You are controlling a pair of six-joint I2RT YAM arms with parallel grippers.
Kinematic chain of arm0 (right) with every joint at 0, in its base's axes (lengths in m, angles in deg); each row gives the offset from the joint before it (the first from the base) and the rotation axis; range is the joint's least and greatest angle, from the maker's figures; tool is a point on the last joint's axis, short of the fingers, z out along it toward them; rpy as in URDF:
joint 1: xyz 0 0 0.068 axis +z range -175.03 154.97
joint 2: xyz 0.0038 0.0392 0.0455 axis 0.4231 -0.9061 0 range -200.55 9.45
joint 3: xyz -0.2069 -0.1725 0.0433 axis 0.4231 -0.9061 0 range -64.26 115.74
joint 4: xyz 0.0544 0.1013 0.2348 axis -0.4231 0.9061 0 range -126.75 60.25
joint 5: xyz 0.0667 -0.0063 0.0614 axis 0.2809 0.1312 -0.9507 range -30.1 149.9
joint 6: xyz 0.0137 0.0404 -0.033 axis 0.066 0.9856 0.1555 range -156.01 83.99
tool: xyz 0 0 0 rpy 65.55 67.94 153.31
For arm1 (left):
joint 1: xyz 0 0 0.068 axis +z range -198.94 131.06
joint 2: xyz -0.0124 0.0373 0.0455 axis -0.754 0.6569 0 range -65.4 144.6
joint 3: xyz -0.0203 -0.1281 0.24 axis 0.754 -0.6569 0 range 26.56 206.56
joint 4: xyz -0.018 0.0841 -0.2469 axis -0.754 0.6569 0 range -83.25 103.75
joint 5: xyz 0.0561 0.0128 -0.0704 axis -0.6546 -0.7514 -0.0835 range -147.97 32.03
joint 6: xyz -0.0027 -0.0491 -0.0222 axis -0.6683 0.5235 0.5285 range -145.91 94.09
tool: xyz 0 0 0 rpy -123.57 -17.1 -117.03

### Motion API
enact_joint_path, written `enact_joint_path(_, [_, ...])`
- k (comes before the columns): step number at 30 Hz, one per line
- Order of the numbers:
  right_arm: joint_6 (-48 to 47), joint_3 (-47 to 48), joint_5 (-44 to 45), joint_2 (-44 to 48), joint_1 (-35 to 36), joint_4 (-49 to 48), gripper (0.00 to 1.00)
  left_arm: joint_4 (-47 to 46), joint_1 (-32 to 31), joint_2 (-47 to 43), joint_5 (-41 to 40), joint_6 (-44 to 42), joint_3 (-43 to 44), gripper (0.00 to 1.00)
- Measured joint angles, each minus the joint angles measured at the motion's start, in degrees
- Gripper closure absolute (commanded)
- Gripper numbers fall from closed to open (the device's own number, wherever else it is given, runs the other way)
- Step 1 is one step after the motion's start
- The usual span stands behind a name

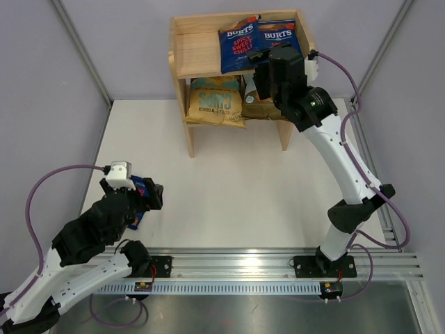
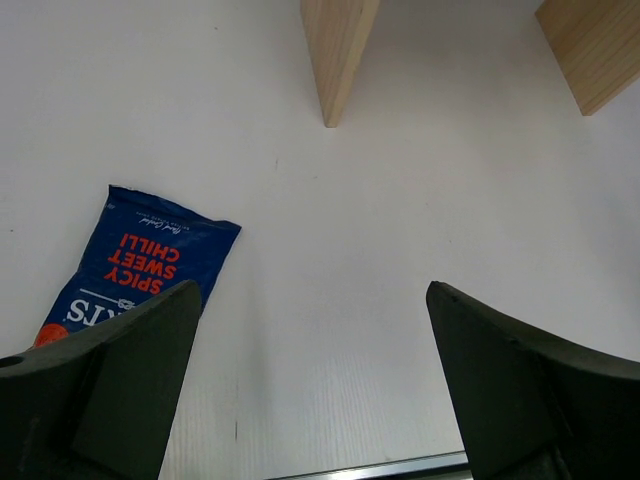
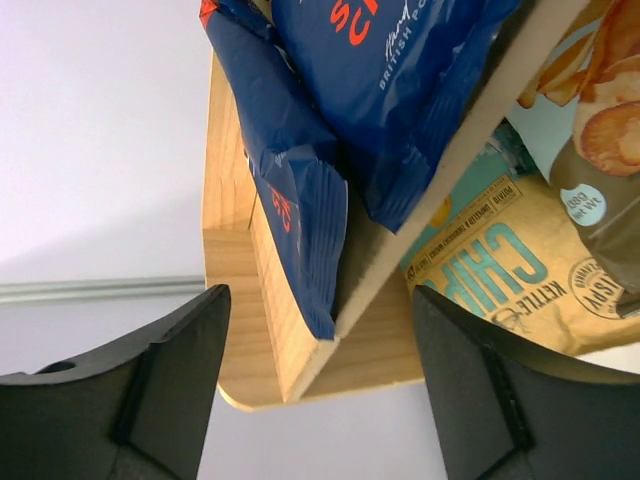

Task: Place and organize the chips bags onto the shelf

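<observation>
The wooden shelf (image 1: 198, 52) stands at the back. Two dark-blue Burts bags (image 1: 238, 43) (image 1: 277, 31) lie on its top tier. The tan-and-teal bag (image 1: 215, 101) and the Cassava bag (image 1: 256, 104) sit on the lower tier. My right gripper (image 1: 268, 59) is open and empty at the shelf's right front. Its wrist view shows the gripper (image 3: 320, 340) before the shelf side (image 3: 250, 300) and a blue bag (image 3: 300, 170). The third Burts bag (image 2: 140, 265) lies flat on the table. My left gripper (image 2: 315, 340) is open and empty above it, to its right (image 1: 147, 197).
The shelf's legs (image 2: 335, 50) stand on the white table (image 1: 243, 188). An aluminium rail (image 1: 278, 264) runs along the near edge. Grey walls close in the left, right and back. Purple cables loop beside both arms.
</observation>
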Motion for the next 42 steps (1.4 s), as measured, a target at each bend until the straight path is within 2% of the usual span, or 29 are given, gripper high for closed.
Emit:
enact_joint_path(2, [-1.4, -2.7, -0.9, 2.4, 0.0, -0.7, 0.13, 0.6, 0.0, 0.0, -1.0, 0.5, 0.0, 0.01])
enact_joint_path(3, [-2.6, -3.8, -2.0, 3.7, 0.0, -1.3, 0.02, 1.0, 0.0, 0.0, -1.7, 0.9, 0.0, 0.01])
enact_joint_path(4, [-3.6, -5.0, -3.0, 5.0, 0.0, -2.1, 0.01, 1.3, 0.1, 0.0, -2.1, 1.2, 0.0, 0.01])
enact_joint_path(9, [-10.7, -17.3, -9.1, 15.8, -0.1, -7.8, 0.01, 2.9, 2.0, -1.0, -5.0, 3.1, 0.0, 0.01])
enact_joint_path(16, [-18.9, -50.7, -15.1, 40.5, -0.1, -17.4, 0.01, 5.1, 8.2, -4.7, -9.3, 6.3, 0.2, 0.01])
enact_joint_path(20, [-21.7, -61.1, -19.9, 43.5, 0.2, -20.6, 0.01, 6.3, 10.4, -8.8, -11.6, 8.0, 0.5, 0.01])
enact_joint_path(24, [-24.5, -68.5, -23.7, 37.7, 4.0, -27.5, 0.01, 6.7, 11.6, -14.1, -13.6, 9.4, 0.8, 0.01])
enact_joint_path(28, [-27.1, -77.1, -25.9, 28.9, 10.4, -38.8, 0.01, 6.7, 12.2, -18.7, -14.9, 10.2, 0.9, 0.01])
enact_joint_path(31, [-29.7, -78.0, -27.8, 20.1, 15.3, -47.2, 0.0, 6.7, 12.2, -19.8, -15.2, 10.3, 0.9, 0.01])
enact_joint_path(34, [-30.5, -74.9, -31.8, 9.1, 18.6, -55.0, 0.01, 6.7, 12.3, -19.9, -15.3, 10.3, 0.9, 0.01])
enact_joint_path(37, [-30.0, -67.1, -34.3, -3.4, 20.3, -58.7, 0.01, 6.4, 12.7, -19.7, -15.2, 10.2, 0.9, 0.01])
enact_joint_path(42, [-30.9, -51.4, -36.1, -19.7, 21.7, -56.1, 0.08, 5.5, 13.3, -18.1, -14.6, 9.4, 0.9, 0.01])
